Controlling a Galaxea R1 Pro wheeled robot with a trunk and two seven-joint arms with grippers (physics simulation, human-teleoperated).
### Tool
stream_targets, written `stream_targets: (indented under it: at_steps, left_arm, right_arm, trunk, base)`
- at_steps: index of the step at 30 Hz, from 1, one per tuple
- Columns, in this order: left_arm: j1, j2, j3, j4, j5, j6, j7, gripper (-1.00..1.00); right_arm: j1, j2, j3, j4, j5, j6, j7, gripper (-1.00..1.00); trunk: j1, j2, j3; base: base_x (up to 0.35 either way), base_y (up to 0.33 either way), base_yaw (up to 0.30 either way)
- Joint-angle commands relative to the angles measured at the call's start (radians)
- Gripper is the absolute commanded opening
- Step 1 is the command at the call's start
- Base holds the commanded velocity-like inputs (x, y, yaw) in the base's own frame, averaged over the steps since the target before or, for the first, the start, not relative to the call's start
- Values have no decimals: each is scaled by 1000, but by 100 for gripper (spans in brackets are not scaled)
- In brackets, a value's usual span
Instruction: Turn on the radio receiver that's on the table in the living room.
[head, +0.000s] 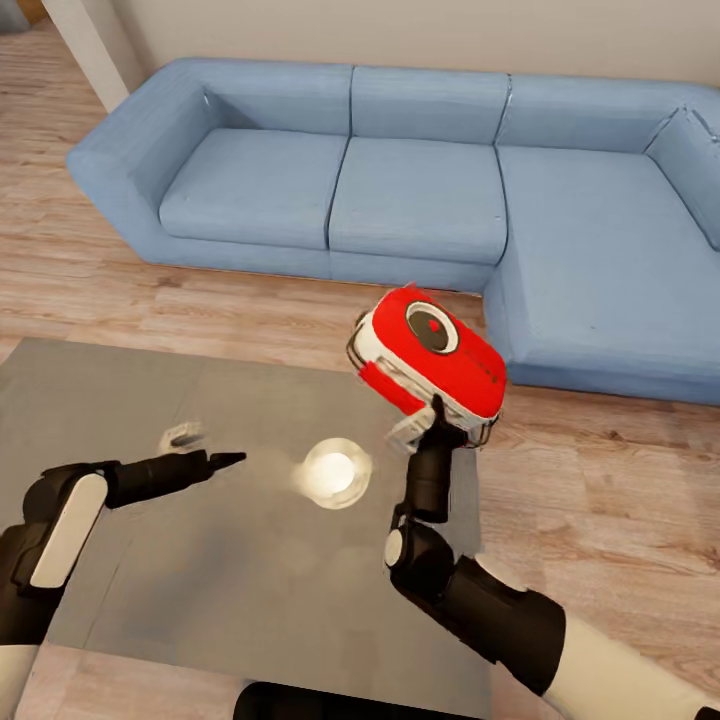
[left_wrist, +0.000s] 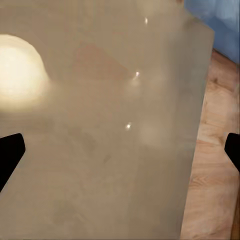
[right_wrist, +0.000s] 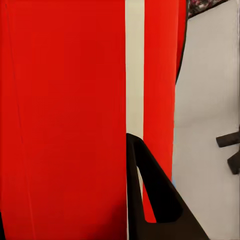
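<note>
The red radio receiver (head: 432, 362) hangs tilted in the air over the table's right edge, a round dark dial on its upper face and white stripes along its side. My right gripper (head: 437, 412) is shut on it from below. In the right wrist view its red face with a white stripe (right_wrist: 65, 110) is very close, and one black finger (right_wrist: 150, 200) lies against it. My left gripper (head: 215, 462) hovers open over the glossy grey table (head: 110, 400), well left of the radio. Its two fingertips stand far apart in the left wrist view (left_wrist: 120, 150), with nothing between them.
A blue L-shaped sofa (head: 420, 190) runs along the far wall and down the right side. Wood-plank floor (head: 600, 500) lies between the sofa and the table. A bright lamp reflection (head: 333, 472) glares on the tabletop between my arms.
</note>
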Motion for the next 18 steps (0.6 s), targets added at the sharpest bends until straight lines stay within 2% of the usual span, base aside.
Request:
stream_targets:
  at_steps: [1,5,6,7,8,9,10,11,12,13,14,15,18]
  left_arm:
    - [-12,2,0,0,14,0,0,100]
    - [-47,4,1,0,35,0,0,100]
    - [-64,4,1,1,48,0,0,100]
    - [-83,4,1,3,66,0,0,100]
    - [-103,3,2,4,88,0,1,100]
    - [-140,2,1,6,131,0,2,100]
    - [-149,1,1,5,142,0,2,100]
    - [-163,1,1,5,161,0,3,100]
    - [-168,1,1,5,170,0,3,100]
    - [-175,1,1,5,185,0,4,100]
    - [-178,1,1,5,191,0,4,100]
    - [-185,0,1,1,207,0,5,100]
    - [-188,-4,-1,-2,214,0,6,100]
  right_arm:
    - [3,-3,37,24,12,8,-42,-100]
    - [7,3,124,134,10,-26,-139,-100]
    - [8,8,149,191,10,-50,-169,-100]
    - [9,22,176,291,9,-93,-203,-100]
    - [9,29,182,327,9,-109,-211,-100]
    - [9,70,198,477,11,-170,-231,-100]
    - [9,84,200,513,12,-185,-234,-100]
    - [10,113,204,583,13,-212,-238,-100]
    - [10,128,205,616,14,-225,-241,-100]
    - [10,156,206,677,15,-250,-247,-100]
    - [10,170,207,706,15,-261,-251,-100]
    - [11,226,219,822,16,-308,-282,-100]
    - [12,260,253,884,15,-333,-322,-100]
  trunk:
    - [0,0,0]
    - [0,0,0]
    - [0,0,0]
    - [0,0,0]
    - [0,0,0]
    - [0,0,0]
    - [0,0,0]
    - [0,0,0]
    - [0,0,0]
    - [0,0,0]
    - [0,0,0]
    - [0,0,0]
    - [0,0,0]
  base:
    - [0,0,0]
    - [0,0,0]
    - [0,0,0]
    - [0,0,0]
    - [0,0,0]
    - [0,0,0]
    - [0,0,0]
    - [0,0,0]
    - [0,0,0]
    - [0,0,0]
    - [0,0,0]
    - [0,0,0]
    - [0,0,0]
